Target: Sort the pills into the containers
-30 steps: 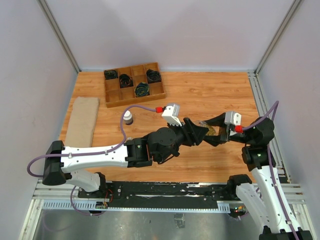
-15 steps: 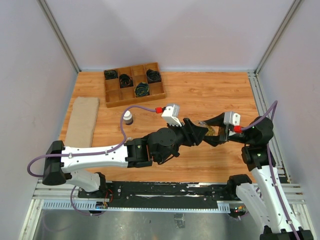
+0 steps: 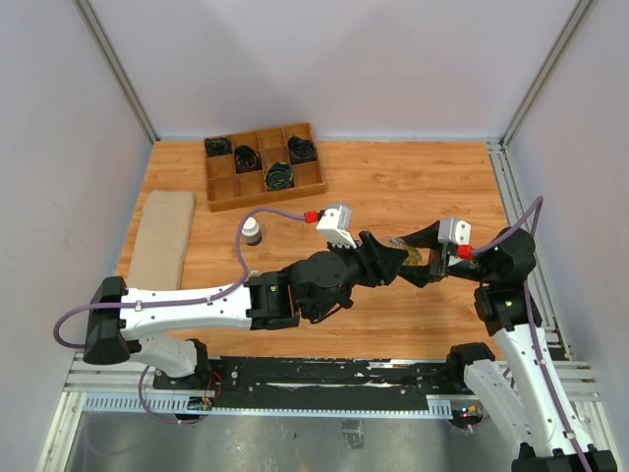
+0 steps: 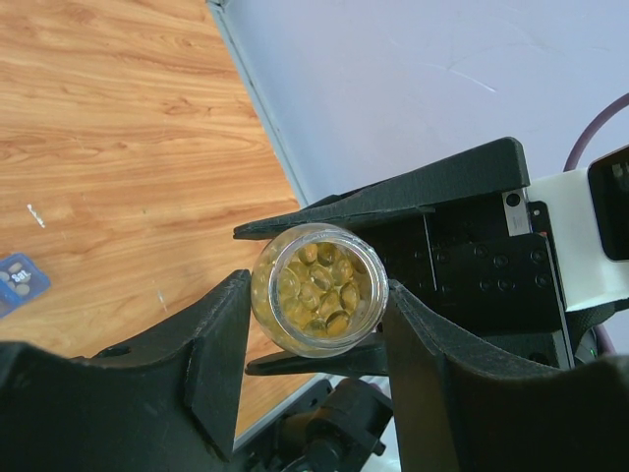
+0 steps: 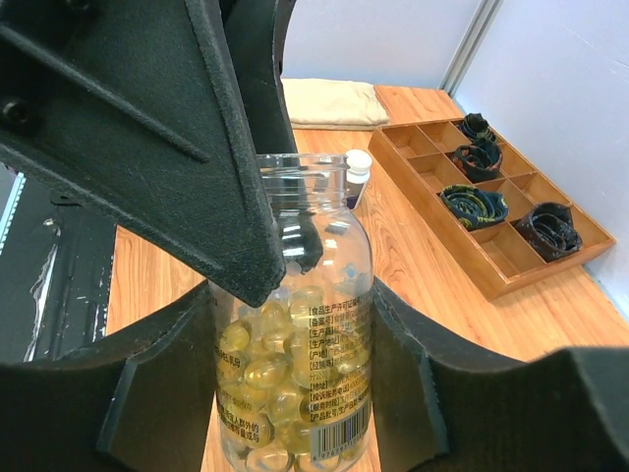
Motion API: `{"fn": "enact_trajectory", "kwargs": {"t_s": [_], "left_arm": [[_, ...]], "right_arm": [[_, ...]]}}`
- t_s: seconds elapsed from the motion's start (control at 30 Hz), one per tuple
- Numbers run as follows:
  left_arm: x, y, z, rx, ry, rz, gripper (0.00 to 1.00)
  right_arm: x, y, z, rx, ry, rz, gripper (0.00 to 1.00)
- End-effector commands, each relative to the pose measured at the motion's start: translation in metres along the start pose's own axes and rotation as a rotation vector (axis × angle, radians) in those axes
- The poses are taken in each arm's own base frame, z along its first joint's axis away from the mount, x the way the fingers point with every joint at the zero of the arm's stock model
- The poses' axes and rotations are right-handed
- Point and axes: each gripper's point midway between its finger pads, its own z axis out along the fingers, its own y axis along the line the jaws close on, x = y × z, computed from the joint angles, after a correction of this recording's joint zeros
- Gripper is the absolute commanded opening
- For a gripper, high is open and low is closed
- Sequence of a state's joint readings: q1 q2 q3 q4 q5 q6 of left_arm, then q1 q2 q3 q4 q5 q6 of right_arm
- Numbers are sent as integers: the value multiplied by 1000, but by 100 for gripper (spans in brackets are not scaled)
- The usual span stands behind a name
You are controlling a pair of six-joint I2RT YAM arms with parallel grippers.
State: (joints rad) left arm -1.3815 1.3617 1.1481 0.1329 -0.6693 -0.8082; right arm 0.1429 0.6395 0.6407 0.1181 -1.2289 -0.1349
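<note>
The pills [image 5: 257,382] are yellowish-amber capsules inside a clear labelled vial [image 5: 324,324], which is held above the table between the two arms [image 3: 415,257]. My right gripper [image 5: 295,295] is shut on the vial's body, one finger on each side. My left gripper [image 4: 319,300] is shut on the vial near its upper end. In the left wrist view the vial's round end [image 4: 316,288] faces the camera and the pills [image 4: 324,280] show through it. A blue corner of the containers [image 4: 18,279] lies on the table at the left edge of the left wrist view. They are hidden in the top view.
A wooden grid tray [image 3: 222,187] with black coils stands at the back left. A dark brown bottle with a white cap [image 3: 253,230] stands in front of the tray. A beige cloth [image 3: 161,238] lies along the left edge. Metal rails border the table's right side.
The right wrist has barely moved. Both grips on the vial are unchanged.
</note>
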Motion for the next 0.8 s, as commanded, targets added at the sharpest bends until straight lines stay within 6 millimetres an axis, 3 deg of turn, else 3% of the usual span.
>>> {"fn": "enact_trajectory", "kwargs": {"t_s": [0.0,0.07,0.3,0.5,0.67,0.77], "left_arm": [[-14,-11,-5,31,-46,-39,24],[-15,-12,-5,32,-45,-38,31],[-17,-12,-10,49,-41,-39,67],[-25,-11,-26,102,-40,-9,81],[-28,-19,-59,284,-5,122,89],[-44,-29,-102,497,-43,230,92]], "right_arm": [[-11,-2,1,7,-11,-31,37],[-12,-1,1,2,-16,-29,31],[-15,0,2,-6,-31,-13,14],[-19,-1,2,3,-43,18,1],[-29,-14,-3,77,-57,81,1],[-42,-39,-11,192,-76,138,0]]}}
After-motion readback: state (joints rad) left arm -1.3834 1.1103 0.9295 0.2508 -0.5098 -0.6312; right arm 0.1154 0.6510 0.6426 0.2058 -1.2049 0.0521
